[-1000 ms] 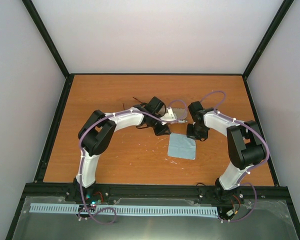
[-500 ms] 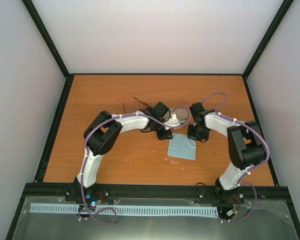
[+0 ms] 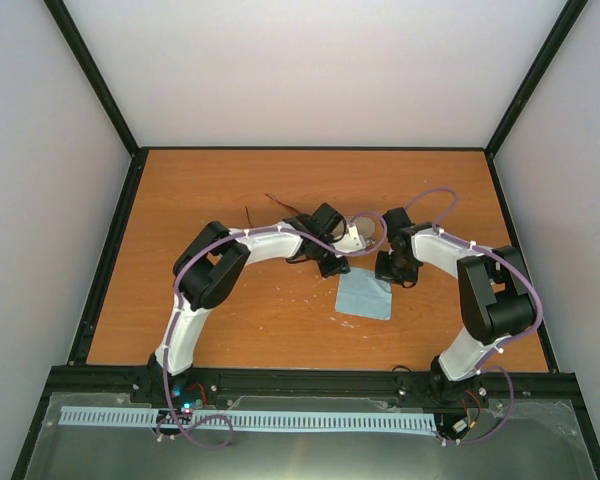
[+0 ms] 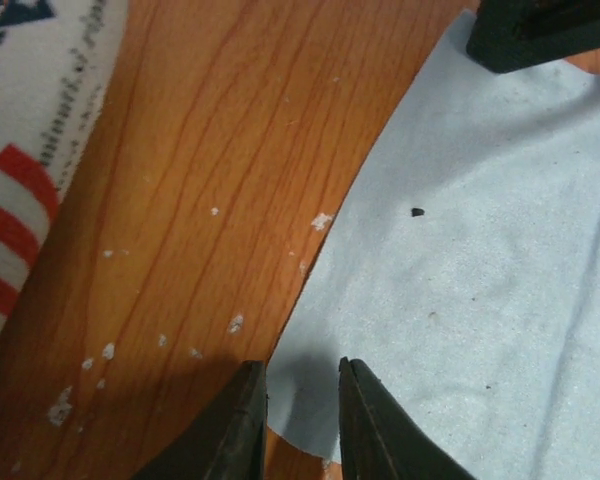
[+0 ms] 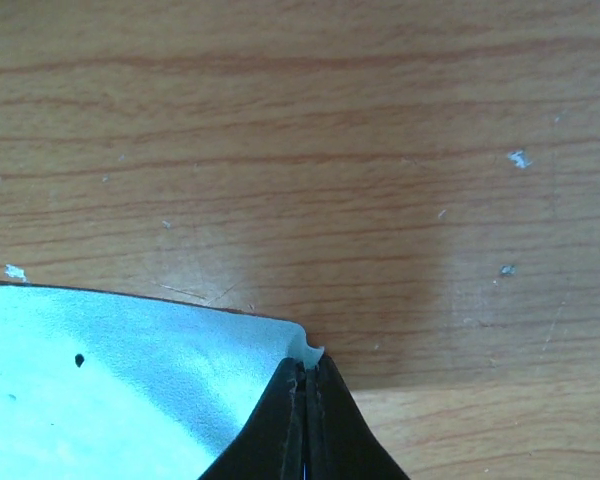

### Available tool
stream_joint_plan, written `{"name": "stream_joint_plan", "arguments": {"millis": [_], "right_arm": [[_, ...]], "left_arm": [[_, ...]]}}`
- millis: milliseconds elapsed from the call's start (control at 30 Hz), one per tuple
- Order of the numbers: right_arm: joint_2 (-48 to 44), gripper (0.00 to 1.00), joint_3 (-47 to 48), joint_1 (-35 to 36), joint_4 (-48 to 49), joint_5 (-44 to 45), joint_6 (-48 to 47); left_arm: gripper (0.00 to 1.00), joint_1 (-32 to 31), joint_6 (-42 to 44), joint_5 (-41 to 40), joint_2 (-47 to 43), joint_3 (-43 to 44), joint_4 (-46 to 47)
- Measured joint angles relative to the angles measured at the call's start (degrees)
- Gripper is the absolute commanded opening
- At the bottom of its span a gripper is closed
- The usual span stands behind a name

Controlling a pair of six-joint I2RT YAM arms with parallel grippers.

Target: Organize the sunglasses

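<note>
A: Entry one, the table (image 5: 380, 120)?
B: Wood-grain top, smooth, slight sheen, flecked with white chips.
A: The cloth (image 4: 480, 250)?
B: Light blue fabric, matt, fine nap.
A: The case (image 4: 30, 150)?
B: Printed covering, matt, slightly grainy.
A: The left gripper (image 4: 302, 365) and right gripper (image 5: 307, 365)?
B: Black plastic, dull satin finish, from where I stand.

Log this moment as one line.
left fingers: open over light blue square cloth edge | right fingers: shut on cloth corner | thin dark-framed sunglasses: partly hidden by left arm

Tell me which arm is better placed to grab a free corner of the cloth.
Left. The left end effector hangs open at a free cloth corner; the right end effector is shut on another corner.
</note>
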Motion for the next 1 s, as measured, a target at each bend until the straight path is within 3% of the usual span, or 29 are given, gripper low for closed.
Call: {"name": "stream_joint_plan", "arguments": {"millis": [300, 1000], "right_arm": [[0.0, 0.03, 0.0, -0.07, 0.04, 0.02, 0.35], [-2.82, 0.03, -0.94, -0.33, 2.23, -0.37, 0.48]], "left_arm": [[0.01, -1.4, 0.04, -0.04, -1.07, -2.8, 2.4], [0.01, -1.92, 0.26, -4.26, -2.29, -4.09, 3.54]]}}
